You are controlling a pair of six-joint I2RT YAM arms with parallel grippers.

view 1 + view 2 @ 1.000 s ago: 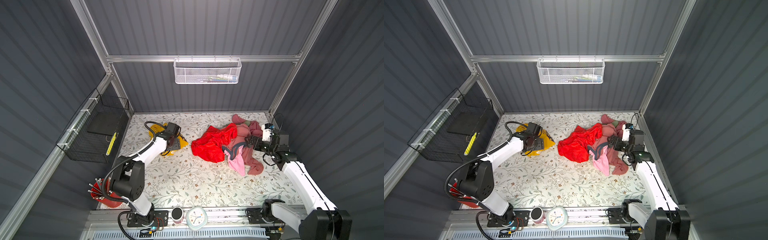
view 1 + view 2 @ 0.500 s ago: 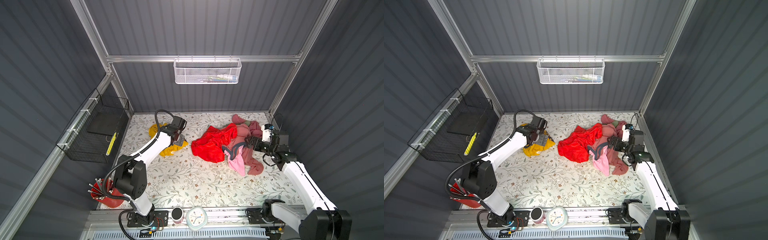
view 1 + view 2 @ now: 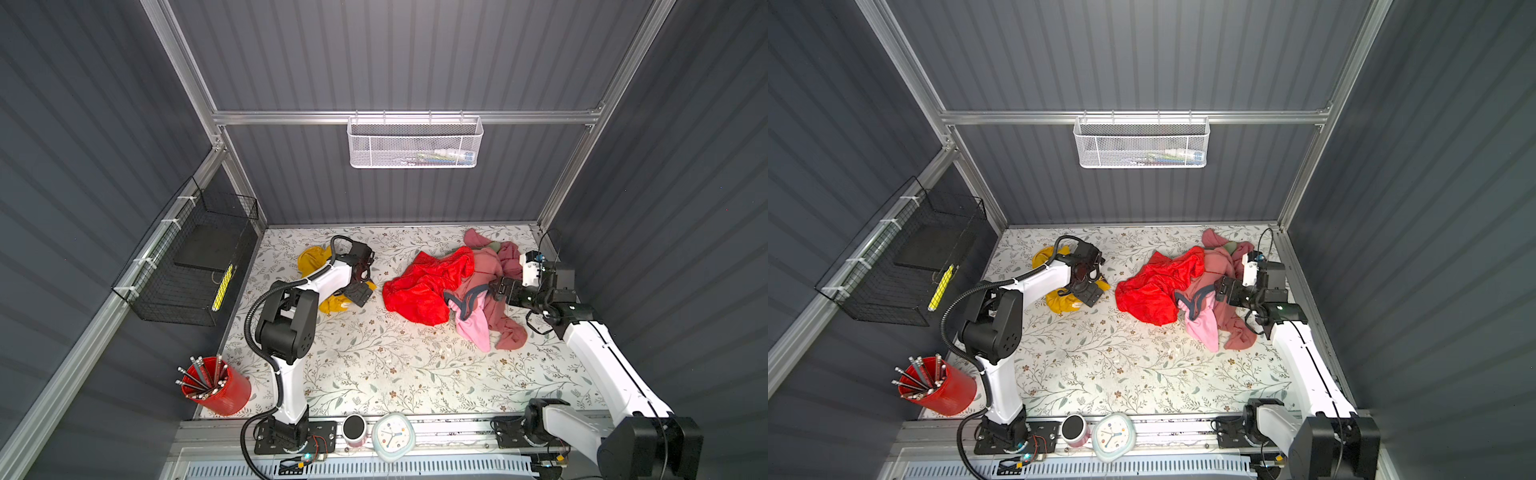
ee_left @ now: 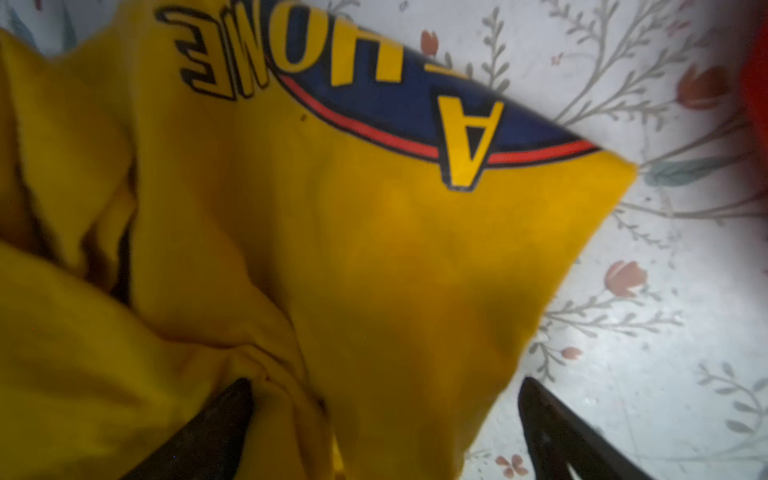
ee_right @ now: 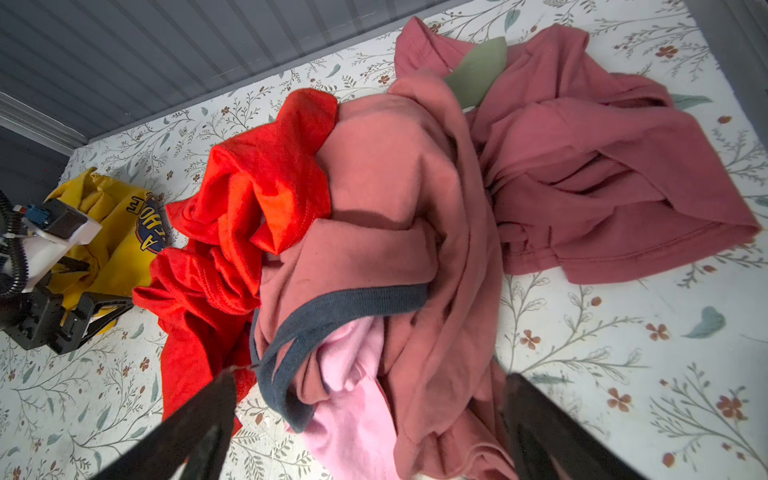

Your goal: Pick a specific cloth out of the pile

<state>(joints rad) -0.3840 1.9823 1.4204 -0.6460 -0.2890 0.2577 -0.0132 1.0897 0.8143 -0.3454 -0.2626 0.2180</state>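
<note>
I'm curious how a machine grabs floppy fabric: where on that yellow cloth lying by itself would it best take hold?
Probably the raised fold of the yellow cloth, from straight above. The cloth lies crumpled on the table, its printed edge flat against it; only that bunched ridge stands up between the open fingers of the left gripper.

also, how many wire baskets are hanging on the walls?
2. A white mesh basket hangs from the rail on the back wall. A black wire basket is fixed to the left wall. No others show, and none seems hidden.
</note>
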